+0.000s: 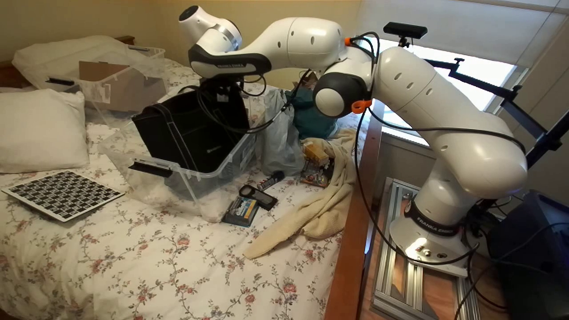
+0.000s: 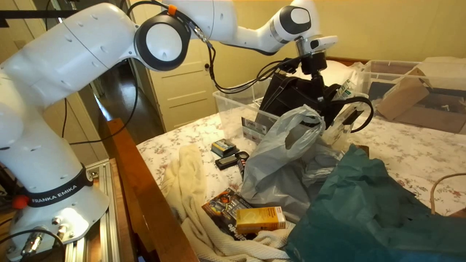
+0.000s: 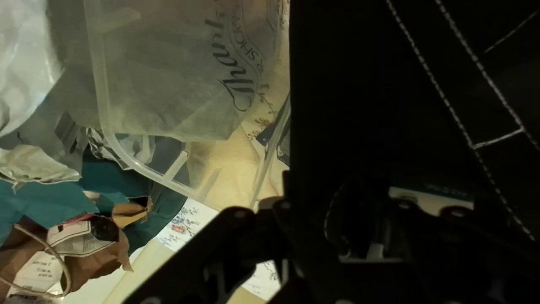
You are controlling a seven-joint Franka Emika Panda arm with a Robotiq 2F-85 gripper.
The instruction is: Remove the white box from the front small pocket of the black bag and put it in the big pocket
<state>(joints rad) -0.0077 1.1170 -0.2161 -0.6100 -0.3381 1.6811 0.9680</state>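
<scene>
The black bag (image 1: 191, 129) leans inside a clear plastic bin (image 1: 209, 172). It also shows in an exterior view (image 2: 287, 94), and its white stitching shows in the wrist view (image 3: 455, 105). The white box (image 2: 344, 89) has green print and shows beside the bag, behind my gripper. In the wrist view part of it (image 3: 430, 199) shows behind the right finger; which pocket holds it I cannot tell. My gripper (image 2: 319, 92) points down at the bag's upper part. In the wrist view the gripper (image 3: 341, 198) has its fingers apart, with dark bag cloth between them; the fingertips are in deep shadow.
A grey plastic bag (image 1: 282, 138) and a teal bag (image 1: 313, 113) stand beside the bin. Small boxes (image 1: 241, 211), a yellow box (image 2: 260, 219) and a cream blanket (image 1: 320, 218) lie nearby. Another clear bin (image 2: 404, 76) holds cardboard. A checkered board (image 1: 64, 194) lies on the bed.
</scene>
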